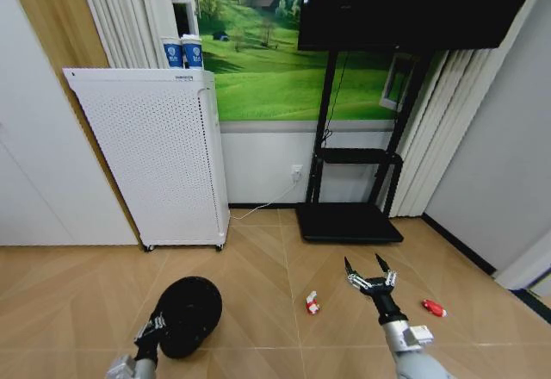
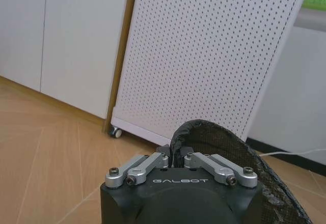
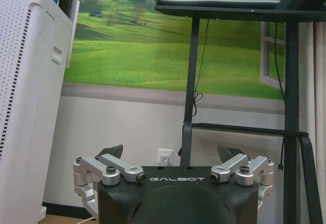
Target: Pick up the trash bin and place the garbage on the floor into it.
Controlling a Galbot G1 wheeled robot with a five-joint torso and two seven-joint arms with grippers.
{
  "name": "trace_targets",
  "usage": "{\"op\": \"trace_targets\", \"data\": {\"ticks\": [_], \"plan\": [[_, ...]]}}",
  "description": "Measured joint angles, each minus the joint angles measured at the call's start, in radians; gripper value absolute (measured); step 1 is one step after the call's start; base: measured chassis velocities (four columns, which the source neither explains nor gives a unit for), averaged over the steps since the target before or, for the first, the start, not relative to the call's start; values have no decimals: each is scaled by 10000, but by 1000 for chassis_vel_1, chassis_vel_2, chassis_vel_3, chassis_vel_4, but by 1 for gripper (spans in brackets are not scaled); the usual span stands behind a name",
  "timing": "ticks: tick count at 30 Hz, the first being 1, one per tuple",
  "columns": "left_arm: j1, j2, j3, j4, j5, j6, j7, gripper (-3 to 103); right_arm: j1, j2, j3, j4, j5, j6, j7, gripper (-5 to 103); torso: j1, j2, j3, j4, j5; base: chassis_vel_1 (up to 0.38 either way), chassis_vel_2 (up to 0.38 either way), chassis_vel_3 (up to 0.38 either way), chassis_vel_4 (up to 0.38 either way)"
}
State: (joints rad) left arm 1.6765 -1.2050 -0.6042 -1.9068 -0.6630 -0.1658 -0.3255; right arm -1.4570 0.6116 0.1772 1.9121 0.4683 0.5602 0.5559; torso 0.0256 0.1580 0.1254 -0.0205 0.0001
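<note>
Your left claw [image 1: 156, 321] is clamped on the rim of the trash bin [image 1: 191, 310]; your right claw [image 1: 368, 272] hangs spread apart over the floor [image 1: 258, 250].

The bin is at lower left in your head view, in front of the white perforated cabinet [image 1: 155, 159], its mesh rim pinched between the left fingers [image 2: 153, 161]. A red-and-white wrapper [image 1: 312, 304] lies on the floor between bin and right claw, and a red piece [image 1: 434, 308] lies to that claw's right. Two blue-and-white cups [image 1: 182, 52] stand on the cabinet.
</note>
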Motion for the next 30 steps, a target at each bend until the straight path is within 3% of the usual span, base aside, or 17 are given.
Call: {"op": "trace_targets", "data": {"ticks": [12,24,30], "plan": [[1427,-168,-494,-1150,452,-6,34,7,300,38,-598,-729,-240,109,-853,100,0,8,4,2,-1,-2,3,5,-2],[1292,-307,-191,-920,653,-161,149,7,287,96,-776,-1083,-548,177,-1002,100,3,11,7,-1,-2,-146,129,140,-147],[1314,-485,-3,-901,816,-227,192,7,310,134,-796,-1774,-1081,684,-1358,100,4,11,8,1,-1,-230,252,235,-241]]}}
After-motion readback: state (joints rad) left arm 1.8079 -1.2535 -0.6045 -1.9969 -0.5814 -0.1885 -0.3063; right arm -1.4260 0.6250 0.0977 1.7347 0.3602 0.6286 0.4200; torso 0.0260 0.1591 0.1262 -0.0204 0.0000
